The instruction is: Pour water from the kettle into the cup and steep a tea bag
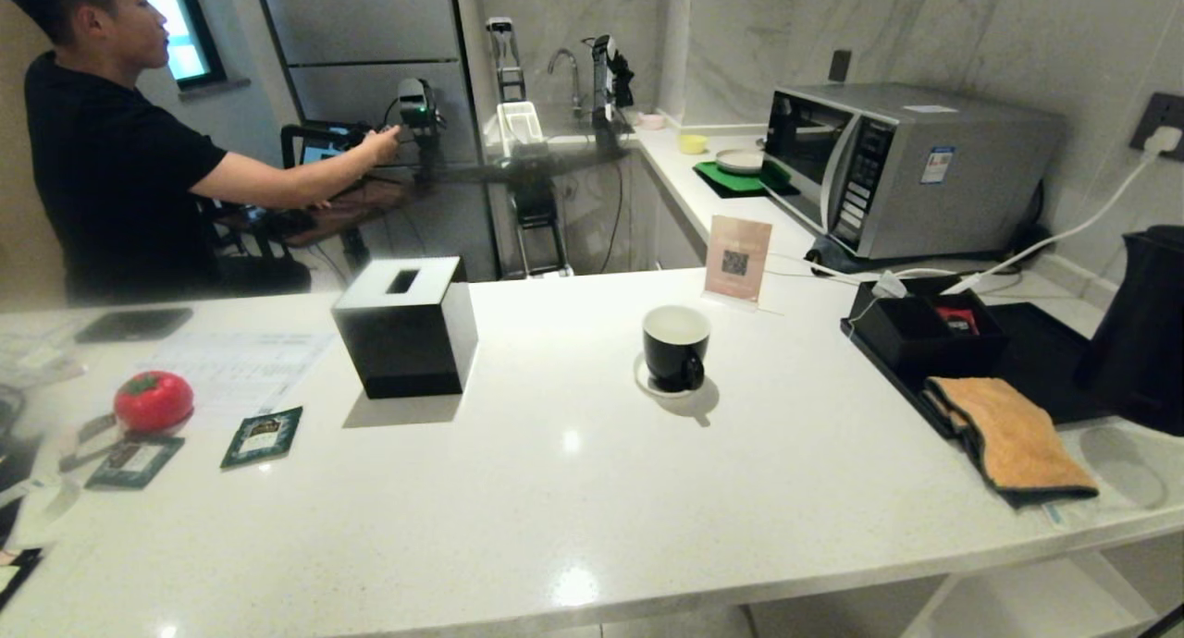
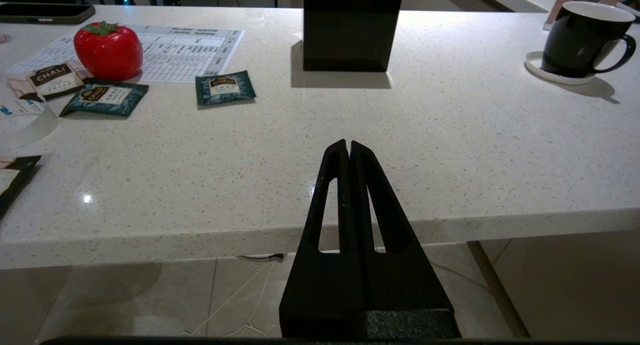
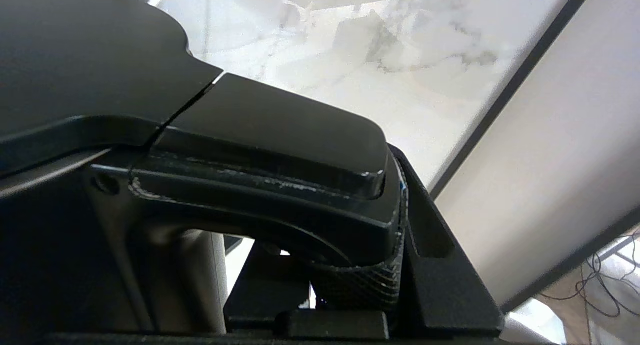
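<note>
Gripping the kettle (image 1: 1142, 328) handle at the counter's right edge, right gripper (image 3: 400, 255) fingers clamped on it. Sitting mid-counter on one saucer (image 1: 647, 384), one cup (image 1: 675, 347), apparently empty. Left gripper (image 2: 348, 147) fingers pressed together, holding nothing.

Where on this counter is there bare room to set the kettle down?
Bare counter lies between the tissue box and the cup, and along the near edge. Crowded: tea packets by the red tomato, and the tray with the cloth.
</note>
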Tool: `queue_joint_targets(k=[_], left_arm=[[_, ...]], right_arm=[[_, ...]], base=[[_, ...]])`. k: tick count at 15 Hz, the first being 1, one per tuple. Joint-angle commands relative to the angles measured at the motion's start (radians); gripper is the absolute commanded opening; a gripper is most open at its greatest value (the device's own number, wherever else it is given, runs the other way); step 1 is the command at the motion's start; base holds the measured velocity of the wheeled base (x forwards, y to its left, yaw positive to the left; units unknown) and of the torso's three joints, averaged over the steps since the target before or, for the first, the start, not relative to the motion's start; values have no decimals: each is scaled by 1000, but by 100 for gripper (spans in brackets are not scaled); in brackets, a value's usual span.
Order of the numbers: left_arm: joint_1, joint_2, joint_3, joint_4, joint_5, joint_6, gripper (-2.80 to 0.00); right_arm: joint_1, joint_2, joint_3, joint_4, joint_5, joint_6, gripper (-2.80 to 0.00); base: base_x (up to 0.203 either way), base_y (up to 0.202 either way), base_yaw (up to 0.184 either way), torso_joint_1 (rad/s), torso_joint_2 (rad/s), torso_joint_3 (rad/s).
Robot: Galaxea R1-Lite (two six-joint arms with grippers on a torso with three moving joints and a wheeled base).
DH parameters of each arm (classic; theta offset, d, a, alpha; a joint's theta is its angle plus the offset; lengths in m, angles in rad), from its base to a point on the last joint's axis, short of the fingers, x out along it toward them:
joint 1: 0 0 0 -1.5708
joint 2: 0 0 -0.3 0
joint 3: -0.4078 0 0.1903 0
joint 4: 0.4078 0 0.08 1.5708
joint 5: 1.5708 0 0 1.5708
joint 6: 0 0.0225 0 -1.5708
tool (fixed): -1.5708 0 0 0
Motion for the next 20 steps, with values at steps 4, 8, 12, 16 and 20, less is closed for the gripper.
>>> queue_joint_targets(k=[4,8,12,16,20], left_arm=[[0,0,0,0,1,-1,-280],[0,2,0,0,1,-1,-280],[0,1,0,0,1,-1,-280],[0,2,0,0,1,-1,-280],[0,0,0,0,1,-1,-280]], right_arm=[[-7,177,-126,-29,-1,2,-280],[-7,253,-237,-21,1,2,-280],[-6,315,-323,-11,0,1,-280],[-4,359,-347,-19,0,0,-280],[-4,397,-399,-11,-2,0,-280]], base=[[0,0,0,0,0,0],[0,0,0,0,0,0],[0,0,0,0,0,0],[0,0,0,0,0,0],[0,0,0,0,0,0]])
